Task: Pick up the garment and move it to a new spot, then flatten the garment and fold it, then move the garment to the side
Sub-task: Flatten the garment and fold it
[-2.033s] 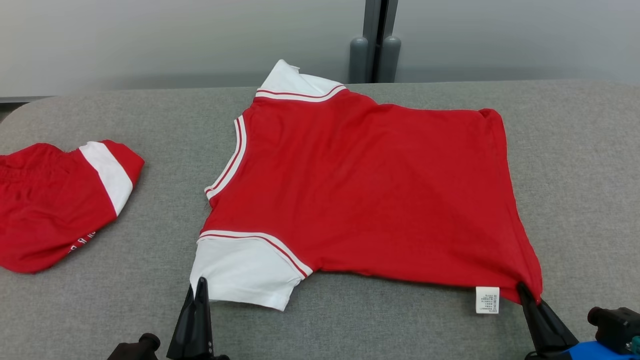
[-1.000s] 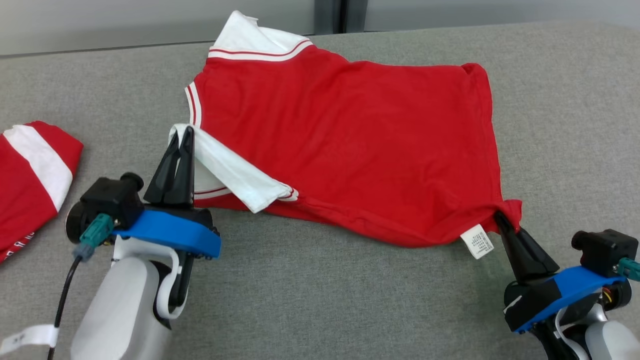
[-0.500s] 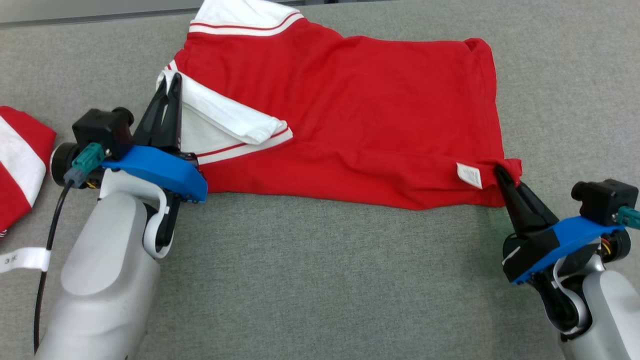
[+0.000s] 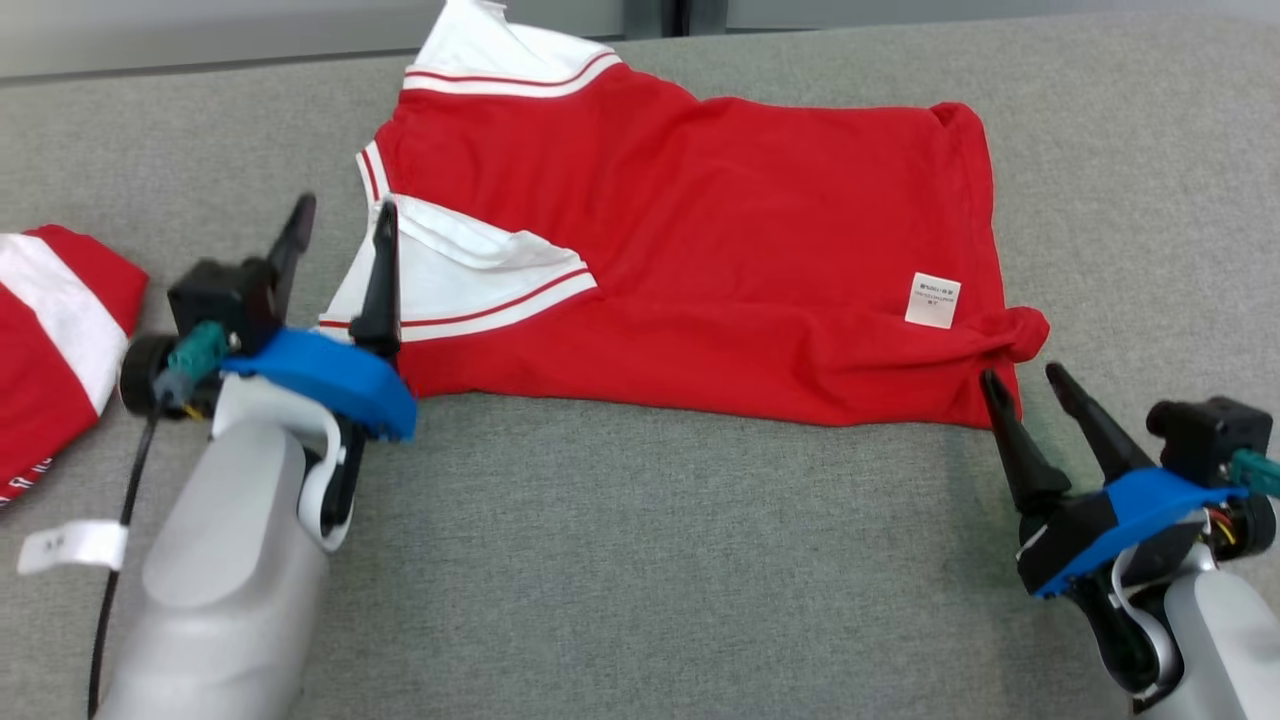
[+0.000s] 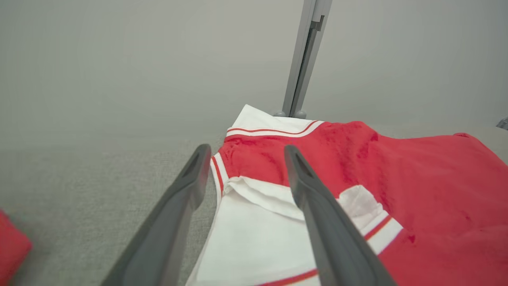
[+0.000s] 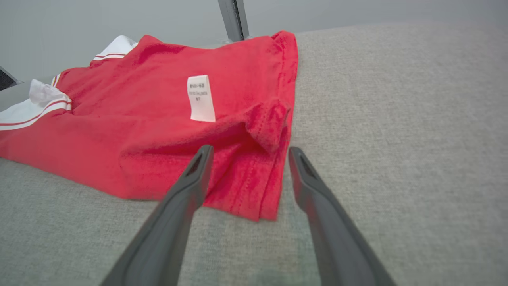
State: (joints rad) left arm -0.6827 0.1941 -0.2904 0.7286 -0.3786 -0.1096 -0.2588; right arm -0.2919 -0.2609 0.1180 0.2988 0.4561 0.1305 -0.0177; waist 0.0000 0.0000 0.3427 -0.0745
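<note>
The garment (image 4: 720,230) is a red shirt with white sleeves, lying on the grey table with its near edge folded back over itself. A white care label (image 4: 932,299) shows on the folded hem. The near white sleeve (image 4: 470,275) lies folded onto the red body. My left gripper (image 4: 342,212) stands open at the sleeve's left edge, nothing between its fingers. At the shirt's near right corner (image 6: 270,123) my right gripper (image 4: 1018,375) is open too, just in front of the bunched hem. Both wrist views show spread fingers above the cloth (image 5: 357,167).
A second red and white garment (image 4: 55,340) lies at the table's left edge. The grey table (image 4: 650,560) stretches bare in front of the shirt. A grey post (image 5: 305,55) and wall stand behind the table.
Both grippers have opened and let go of the shirt. The sleeve and the near hem, carried away from me before, now lie folded over the body. The right gripper has drawn back slightly.
</note>
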